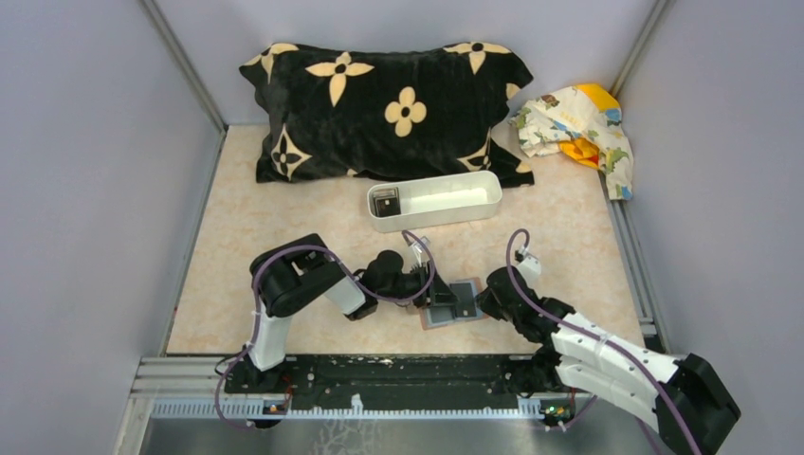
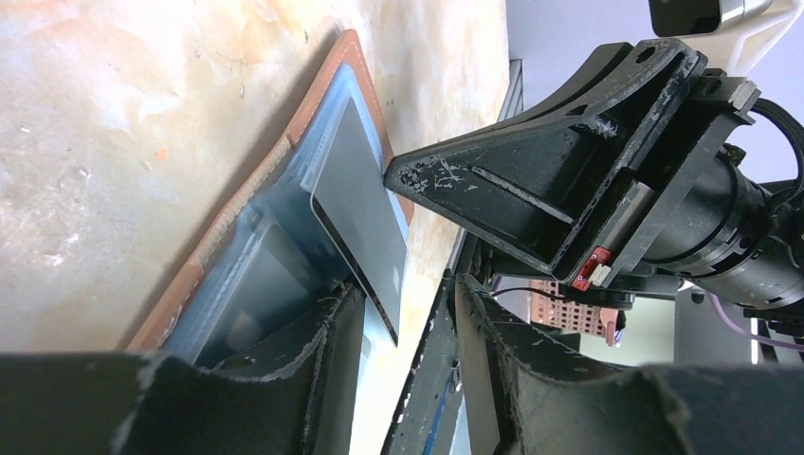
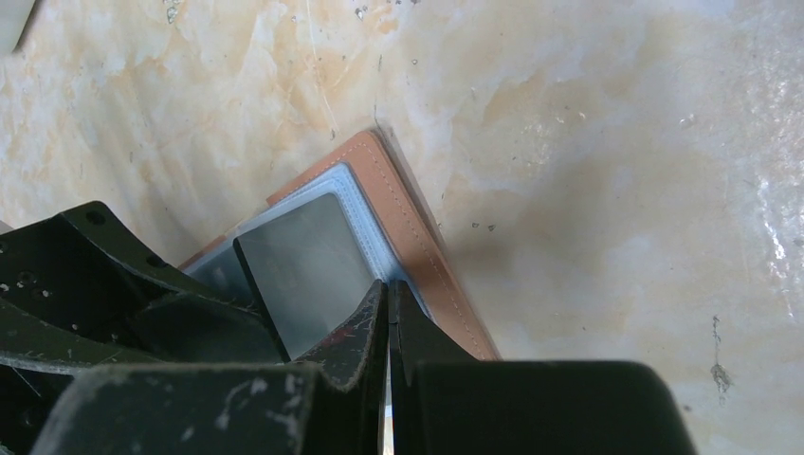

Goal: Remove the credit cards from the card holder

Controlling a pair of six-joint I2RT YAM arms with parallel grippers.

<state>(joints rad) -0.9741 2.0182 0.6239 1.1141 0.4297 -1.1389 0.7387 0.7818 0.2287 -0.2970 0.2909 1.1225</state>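
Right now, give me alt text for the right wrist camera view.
A dark grey card sits in the open card holder, brown-rimmed and pale blue inside, on a marbled table. The right fingers, closed together, touch the holder beside the card, and the left fingers sit at the lower left.

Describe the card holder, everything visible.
The card holder lies open and flat on the marbled table, near the arm bases, between both grippers. Brown, stitched, leather-like outside and rim; light blue, translucent slot pockets inside. A grey card sticks out of one pocket, tilted. The shut right gripper touches the holder beside that card; the open left gripper straddles the card's free end.
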